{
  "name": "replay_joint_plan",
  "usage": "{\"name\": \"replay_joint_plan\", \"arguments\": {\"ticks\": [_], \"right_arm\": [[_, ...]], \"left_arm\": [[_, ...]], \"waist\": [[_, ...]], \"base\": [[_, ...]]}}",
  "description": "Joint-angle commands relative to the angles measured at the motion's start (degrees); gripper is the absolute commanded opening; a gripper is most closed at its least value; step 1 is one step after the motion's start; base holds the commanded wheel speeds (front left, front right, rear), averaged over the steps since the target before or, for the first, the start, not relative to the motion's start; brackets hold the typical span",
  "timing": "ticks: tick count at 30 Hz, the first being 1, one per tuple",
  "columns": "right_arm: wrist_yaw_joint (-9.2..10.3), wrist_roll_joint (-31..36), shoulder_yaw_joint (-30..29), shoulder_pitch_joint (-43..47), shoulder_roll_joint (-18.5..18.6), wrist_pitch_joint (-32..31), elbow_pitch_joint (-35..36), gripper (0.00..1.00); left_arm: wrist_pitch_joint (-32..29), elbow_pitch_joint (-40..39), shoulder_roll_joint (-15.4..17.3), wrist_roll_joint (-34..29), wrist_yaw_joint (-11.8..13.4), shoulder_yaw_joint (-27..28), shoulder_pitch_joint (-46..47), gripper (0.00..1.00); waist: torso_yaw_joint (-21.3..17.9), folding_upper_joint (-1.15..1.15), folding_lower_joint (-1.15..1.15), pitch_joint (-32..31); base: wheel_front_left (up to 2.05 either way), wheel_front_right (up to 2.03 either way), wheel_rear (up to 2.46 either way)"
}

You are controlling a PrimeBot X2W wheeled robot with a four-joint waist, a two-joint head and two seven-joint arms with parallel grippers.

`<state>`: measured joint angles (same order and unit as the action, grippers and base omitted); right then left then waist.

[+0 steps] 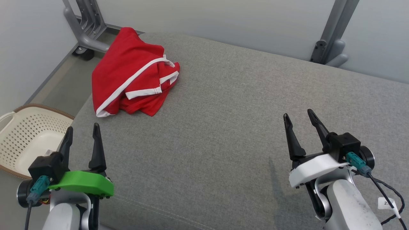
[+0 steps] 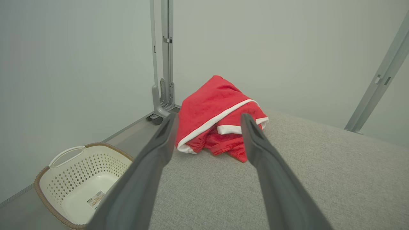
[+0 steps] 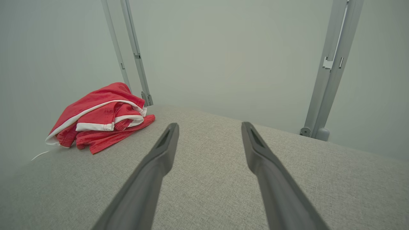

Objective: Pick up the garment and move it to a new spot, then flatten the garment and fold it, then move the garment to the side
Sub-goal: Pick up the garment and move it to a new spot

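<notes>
Head view: a crumpled red garment (image 1: 131,73) (white trim along its hems) lies bunched at the far left corner of a gray fabric-covered table (image 1: 230,127). The left gripper (image 1: 82,128) and right gripper (image 1: 297,112) hang near the table's front, well apart from the garment, jaws spread and grasping nothing. A cream laundry basket (image 1: 41,109) sits on the floor at left.

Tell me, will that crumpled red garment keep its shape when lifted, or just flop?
Probably floppy: the red garment lies crumpled in soft folds, so it should sag from wherever it is pinched. It looks thin, so likely light. Pushed, it would probably bunch rather than slide, since the grey fabric surface looks coarsely woven.
</notes>
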<state>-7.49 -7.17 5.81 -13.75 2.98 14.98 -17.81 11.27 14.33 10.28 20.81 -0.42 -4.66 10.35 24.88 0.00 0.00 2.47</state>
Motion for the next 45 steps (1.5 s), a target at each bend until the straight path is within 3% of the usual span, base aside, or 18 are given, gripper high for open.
{"name": "replay_joint_plan", "arguments": {"ticks": [1, 11, 20, 30, 36, 44, 45], "right_arm": [[0.00, -0.2, -0.1, -0.8, 0.4, -0.1, -0.1, 1.00], [0.00, 0.3, 0.2, -1.2, 0.5, -0.7, 0.9, 1.00], [0.00, 1.6, 1.4, -4.2, 1.9, -3.9, 4.5, 1.00], [0.00, 3.0, 2.7, -8.0, 3.2, -7.5, 9.4, 1.00], [0.00, 3.4, 2.5, -9.5, 3.3, -8.5, 10.9, 1.00], [0.00, 3.1, 1.8, -10.2, 3.2, -8.2, 11.0, 1.00], [0.00, 3.2, 1.8, -10.3, 3.0, -8.2, 10.9, 1.00]], "left_arm": [[0.5, 0.0, 0.2, 0.2, 0.3, 0.0, 0.5, 1.00], [0.9, -0.6, 0.9, 0.9, 0.1, 0.3, 2.2, 1.00], [1.2, 0.9, 3.4, 1.5, -1.7, 1.2, 11.9, 1.00], [0.1, 20.0, 6.0, 6.2, -6.5, -0.8, 27.0, 1.00], [-0.7, 31.0, 7.6, 9.5, -7.1, -3.4, 34.0, 1.00], [0.7, 37.6, 11.2, 13.8, -7.1, -9.4, 38.9, 1.00], [1.2, 38.2, 11.7, 13.8, -7.1, -9.8, 39.4, 0.50]], "waist": [[0.0, 0.00, 0.00, 0.1], [-0.5, 0.00, 0.00, 1.7], [-3.8, 0.00, 0.00, 9.3], [-8.4, 0.00, 0.00, 19.8], [-9.9, 0.00, 0.00, 23.5], [-10.4, 0.00, 0.00, 25.3], [-10.4, 0.00, 0.00, 25.4]], "base": [[0.00, 0.00, 0.00], [0.00, 0.00, 0.00], [0.00, 0.00, 0.00], [0.00, 0.00, 0.00], [0.00, 0.00, 0.00], [0.00, 0.00, 0.00], [0.00, 0.00, 0.00]]}}
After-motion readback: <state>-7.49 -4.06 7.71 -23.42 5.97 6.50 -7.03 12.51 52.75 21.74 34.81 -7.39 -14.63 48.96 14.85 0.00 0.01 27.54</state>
